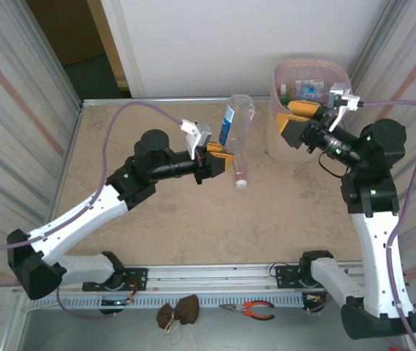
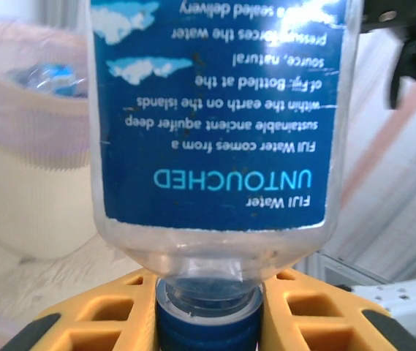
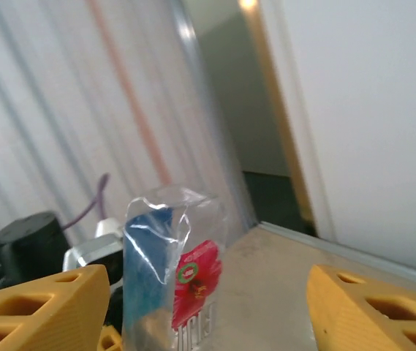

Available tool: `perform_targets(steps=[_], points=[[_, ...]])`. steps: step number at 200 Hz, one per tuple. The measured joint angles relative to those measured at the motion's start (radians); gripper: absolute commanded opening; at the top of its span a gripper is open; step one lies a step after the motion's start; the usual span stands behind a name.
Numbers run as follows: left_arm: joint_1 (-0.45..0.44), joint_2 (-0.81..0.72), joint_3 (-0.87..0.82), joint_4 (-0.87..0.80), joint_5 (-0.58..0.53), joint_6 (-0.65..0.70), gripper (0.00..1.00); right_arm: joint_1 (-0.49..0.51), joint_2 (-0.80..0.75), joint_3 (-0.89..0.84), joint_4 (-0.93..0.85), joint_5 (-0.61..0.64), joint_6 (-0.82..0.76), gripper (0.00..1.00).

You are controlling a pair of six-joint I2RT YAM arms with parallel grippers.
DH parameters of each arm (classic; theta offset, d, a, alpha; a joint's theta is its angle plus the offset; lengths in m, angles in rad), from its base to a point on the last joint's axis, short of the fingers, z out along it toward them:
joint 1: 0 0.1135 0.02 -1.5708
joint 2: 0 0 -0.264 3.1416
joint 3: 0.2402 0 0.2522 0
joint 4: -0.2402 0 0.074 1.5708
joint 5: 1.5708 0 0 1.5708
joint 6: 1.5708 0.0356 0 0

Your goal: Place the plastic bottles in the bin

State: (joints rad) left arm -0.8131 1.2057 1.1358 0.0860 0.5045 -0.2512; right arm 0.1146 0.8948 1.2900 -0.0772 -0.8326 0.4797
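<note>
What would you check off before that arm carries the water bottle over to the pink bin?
1. Grip on the load: ok. The left gripper is shut on the bottle, clamped at its blue cap.
2. Bin mouth free: not ok. The right gripper hangs over the bin.
3. Right gripper empty: ok. Its jaws stand partly open with nothing between them.
4. Room in the bin: cannot tell. Several bottles lie inside, close to the rim.
</note>
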Motion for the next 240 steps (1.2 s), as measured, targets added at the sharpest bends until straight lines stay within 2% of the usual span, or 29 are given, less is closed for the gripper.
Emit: perform_targets(steps=[36, 92, 159, 204, 240], points=[[0.0, -0.031, 0.001, 0.06, 0.159, 0.027, 0.01, 0.185, -0.013, 0.002, 0.042, -0.04, -0.073, 0.83], [-0.004, -0.047, 0.01, 0.125, 0.326, 0.041, 0.0, 0.362, 0.022, 0.034, 0.045, -0.059, -0.151, 0.83], [-0.019, -0.051, 0.024, 0.148, 0.385, 0.046, 0.0, 0.505, 0.073, 0.057, -0.01, -0.055, -0.25, 0.66], [-0.019, -0.051, 0.026, 0.147, 0.389, 0.05, 0.01, 0.525, 0.074, 0.057, -0.029, -0.026, -0.277, 0.55], [-0.019, -0.051, 0.027, 0.147, 0.384, 0.057, 0.06, 0.529, 0.074, 0.059, -0.029, -0.011, -0.279, 0.5]])
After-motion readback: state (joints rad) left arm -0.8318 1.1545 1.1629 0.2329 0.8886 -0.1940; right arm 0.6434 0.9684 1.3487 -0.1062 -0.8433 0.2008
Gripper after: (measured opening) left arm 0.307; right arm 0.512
